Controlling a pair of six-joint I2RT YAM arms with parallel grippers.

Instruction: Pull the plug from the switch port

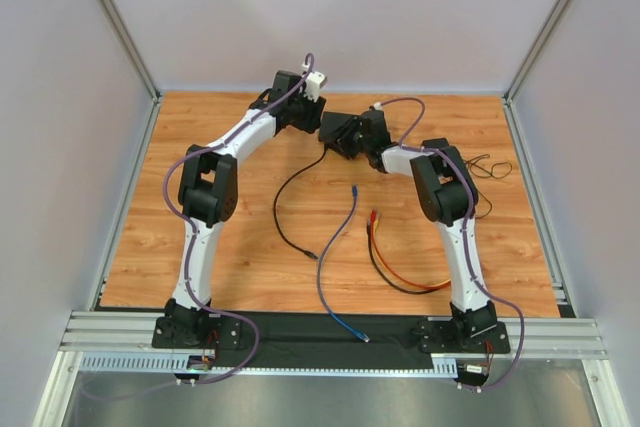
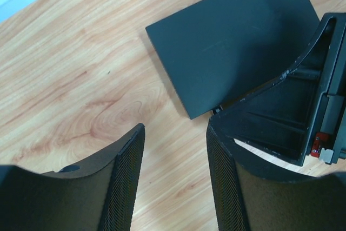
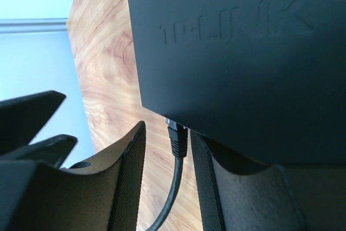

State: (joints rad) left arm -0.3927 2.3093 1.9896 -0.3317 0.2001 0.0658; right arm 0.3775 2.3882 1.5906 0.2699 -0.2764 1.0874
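Observation:
The switch (image 1: pixel 340 133) is a flat black box lying at the back middle of the wooden table. It fills the top of the right wrist view (image 3: pixel 243 41), and shows in the left wrist view (image 2: pixel 232 41). A black plug (image 3: pixel 177 139) sits in a port on its edge, and its black cable (image 1: pixel 285 202) runs toward the front. My right gripper (image 3: pixel 167 179) is open, with its two fingers on either side of the plug; the right finger (image 3: pixel 204 182) is close to it. My left gripper (image 2: pixel 175 179) is open and empty over bare wood, just short of the switch's corner.
A blue cable (image 1: pixel 340 247) and an orange cable (image 1: pixel 385 262) lie loose mid-table. A thin black wire (image 1: pixel 488 172) coils at the right. Grey walls enclose the table on three sides. The right gripper's body (image 2: pixel 292 117) shows beside the switch in the left wrist view.

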